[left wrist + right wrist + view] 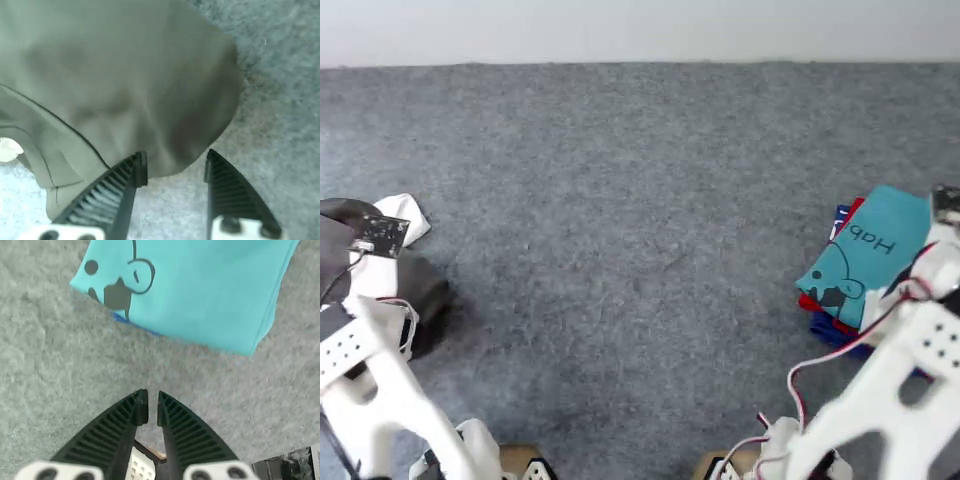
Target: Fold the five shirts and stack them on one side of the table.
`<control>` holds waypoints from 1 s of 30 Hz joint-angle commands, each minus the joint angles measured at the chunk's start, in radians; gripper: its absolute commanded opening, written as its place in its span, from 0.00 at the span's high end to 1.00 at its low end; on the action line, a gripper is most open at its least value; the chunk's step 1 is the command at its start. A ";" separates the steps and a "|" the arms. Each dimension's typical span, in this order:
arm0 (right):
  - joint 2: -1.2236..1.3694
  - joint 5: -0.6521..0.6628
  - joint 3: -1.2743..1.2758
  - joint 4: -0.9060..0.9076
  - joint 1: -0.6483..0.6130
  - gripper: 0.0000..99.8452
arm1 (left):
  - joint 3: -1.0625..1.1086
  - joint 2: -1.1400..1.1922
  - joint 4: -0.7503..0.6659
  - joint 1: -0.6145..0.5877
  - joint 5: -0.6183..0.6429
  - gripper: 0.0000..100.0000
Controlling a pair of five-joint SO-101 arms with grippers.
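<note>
Shirts [870, 250] lie stacked at 3 o'clock, grey shirt [425, 290] at 9; left gripper [175, 155] gapes above it, right gripper [151, 395] closed, empty.

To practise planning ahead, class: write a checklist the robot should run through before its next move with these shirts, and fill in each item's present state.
1. Left fingers open at the edge of the crumpled dark grey shirt: ok.
2. Dark grey shirt folded: not ok.
3. Right fingers shut, holding nothing, over the grey felt tabletop: ok.
4. Folded turquoise shirt lies on top of a red layer and a blue layer: ok.
5. All five shirts accounted for: cannot tell.
</note>
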 commanded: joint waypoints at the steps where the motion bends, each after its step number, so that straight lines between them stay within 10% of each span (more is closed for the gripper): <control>1: -0.091 -0.008 0.029 0.041 -0.013 0.95 | -0.041 0.124 -0.037 0.006 0.023 0.81; 14: -0.165 -0.008 0.064 0.041 -0.012 0.95 | -0.312 0.473 -0.041 0.029 0.106 0.99; 30: -0.166 -0.008 0.063 0.041 -0.012 0.95 | -0.700 -0.021 0.152 0.321 0.450 0.99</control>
